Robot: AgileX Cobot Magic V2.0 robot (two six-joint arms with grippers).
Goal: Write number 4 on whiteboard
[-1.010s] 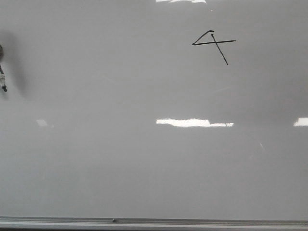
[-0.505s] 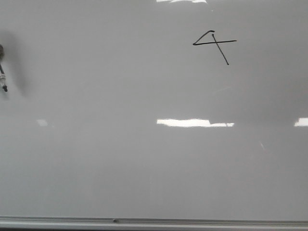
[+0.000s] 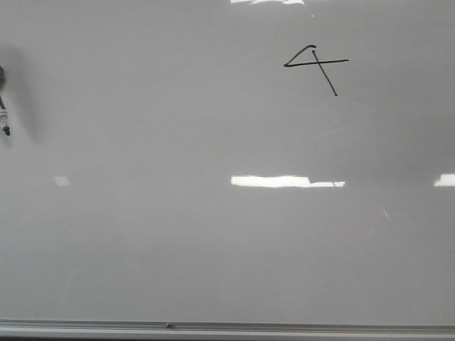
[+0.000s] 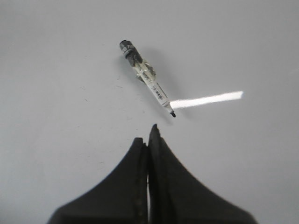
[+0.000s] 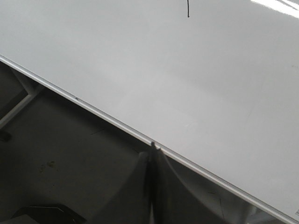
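Note:
The whiteboard [image 3: 213, 234] fills the front view, with its grey frame strip along the near edge. A thin black number 4 [image 3: 316, 65] is drawn at its upper right. A marker [image 3: 4, 121] lies on the board at the far left edge; in the left wrist view the marker [image 4: 147, 80] lies uncapped, tip towards my left gripper [image 4: 148, 133], which is shut and empty a short way from it. My right gripper [image 5: 153, 148] is shut and empty, over the board's frame edge [image 5: 117, 123]. One stroke end of the 4 [image 5: 188, 9] shows there.
Bright light reflections lie on the board [image 3: 288, 181]. Past the board's edge in the right wrist view is a dark floor with a metal stand leg [image 5: 21, 105].

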